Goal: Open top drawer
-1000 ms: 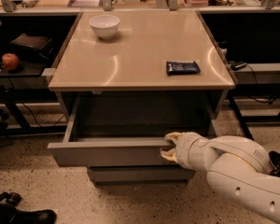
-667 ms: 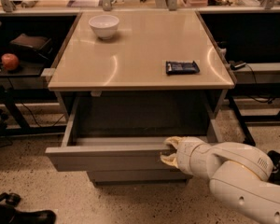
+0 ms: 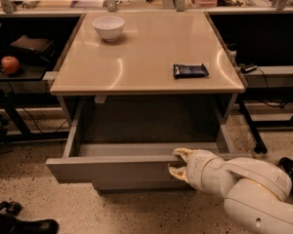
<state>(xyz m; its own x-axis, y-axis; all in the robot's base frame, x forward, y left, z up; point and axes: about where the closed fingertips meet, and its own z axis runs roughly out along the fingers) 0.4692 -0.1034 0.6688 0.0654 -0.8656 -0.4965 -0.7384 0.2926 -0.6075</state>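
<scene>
The top drawer stands pulled well out from under the beige tabletop. Its grey front faces me and its shallow grey interior shows empty. My gripper is at the drawer front's top edge, right of centre. One pale finger lies over the top lip and the other is against the outer face, so it is shut on the drawer front. The white arm reaches in from the lower right. A lower drawer front peeks out beneath.
A white bowl sits at the back left of the tabletop and a dark snack packet at the right. A red apple lies on a shelf at the left. Table legs and cables stand at both sides. A dark object lies on the floor at bottom left.
The drawer has slid further out towards me, with my gripper still clamped on its front edge and moving back with it.
</scene>
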